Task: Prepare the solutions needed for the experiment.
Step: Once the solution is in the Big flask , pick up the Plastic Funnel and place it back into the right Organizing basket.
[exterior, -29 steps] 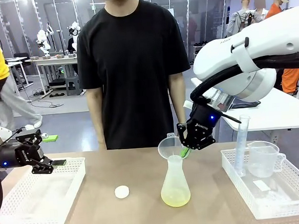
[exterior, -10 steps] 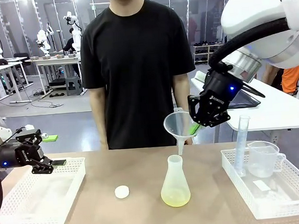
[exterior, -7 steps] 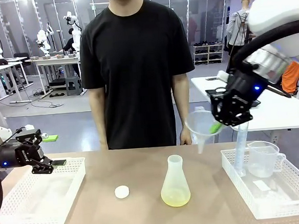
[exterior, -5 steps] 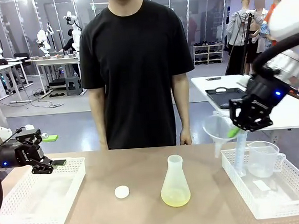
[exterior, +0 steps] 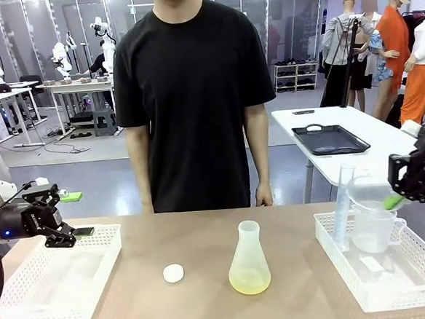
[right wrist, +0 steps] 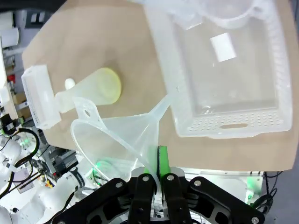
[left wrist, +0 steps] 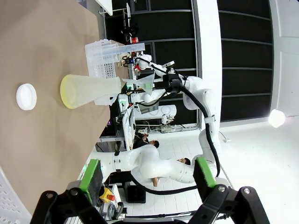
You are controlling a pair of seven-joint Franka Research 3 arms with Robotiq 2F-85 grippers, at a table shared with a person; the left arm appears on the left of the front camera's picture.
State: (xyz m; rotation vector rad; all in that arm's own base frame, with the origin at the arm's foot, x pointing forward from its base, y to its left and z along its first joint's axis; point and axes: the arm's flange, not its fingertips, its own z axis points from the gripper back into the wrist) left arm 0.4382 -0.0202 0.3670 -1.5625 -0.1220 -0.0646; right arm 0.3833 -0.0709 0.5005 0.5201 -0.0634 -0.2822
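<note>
One conical flask [exterior: 247,252] holding one shallow portion of solution [exterior: 249,281], one white cap [exterior: 174,273], one clear funnel [right wrist: 121,133], one graduated cylinder [exterior: 342,205], one beaker [exterior: 374,232]. Two white perforated trays: left tray [exterior: 41,315], right tray [exterior: 404,296].

Pale yellow-green solution [exterior: 249,282] tints the base of a frosted, translucent white flask [exterior: 248,246] on a plain tan table [exterior: 179,315]. The cap [exterior: 174,273] is white. The left tray [exterior: 48,315] and right tray [exterior: 408,298] are white with perforated lattice walls. The beaker [exterior: 374,225], cylinder [exterior: 341,209] and funnel [right wrist: 117,140] are clear and colourless. The left gripper [left wrist: 147,173] and right gripper [right wrist: 154,164] are black with bright green pads [left wrist: 91,175]. The person's T-shirt [exterior: 192,80] is solid black.
</note>
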